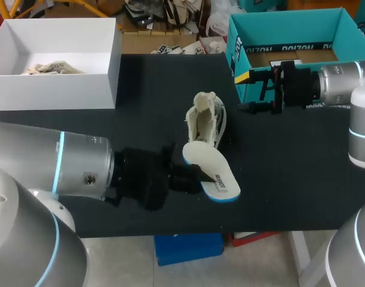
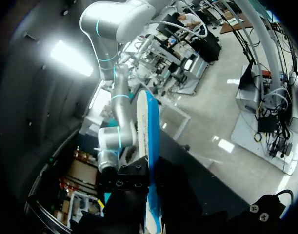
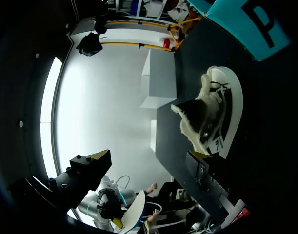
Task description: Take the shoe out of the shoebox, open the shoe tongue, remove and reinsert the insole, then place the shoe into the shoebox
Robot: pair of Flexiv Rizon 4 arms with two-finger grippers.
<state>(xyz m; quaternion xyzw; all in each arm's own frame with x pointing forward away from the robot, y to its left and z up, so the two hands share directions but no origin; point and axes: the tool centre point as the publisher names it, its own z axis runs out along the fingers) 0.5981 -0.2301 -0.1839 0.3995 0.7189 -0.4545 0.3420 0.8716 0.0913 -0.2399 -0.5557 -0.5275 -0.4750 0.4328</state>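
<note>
Cream shoe [image 1: 206,121] with fleecy lining, standing on its sole on the black table [image 1: 290,173], outside both boxes. Mouth wide open, tongue pulled up. Lies ahead of the jaws of the right gripper [image 1: 245,92], a little to the side of one finger, apart from both fingers and not touched by them. In the right wrist view the same shoe [image 3: 214,114] just beyond one yellow tip; jaws of the right gripper [image 3: 149,156] wide apart, nothing between them.

Insole [image 1: 213,172], white on top with a blue edge, clamped in the jaws of the left gripper [image 1: 194,174] near its middle, held above the table. Its toe end just beside the shoe; whether touching it, cannot tell. In the left wrist view the insole [image 2: 148,141] seen edge-on, reaching out ahead of the left gripper [image 2: 149,178], with one finger pressed on each face.

Behind the right gripper's jaws and near them, the teal shoebox [image 1: 239,51], open on top, holding only a brown cardboard piece [image 1: 290,57]. Well apart from both pairs of jaws, at the far side of the table, a white box [image 1: 57,89], also open, with another cream shoe on its bottom.
</note>
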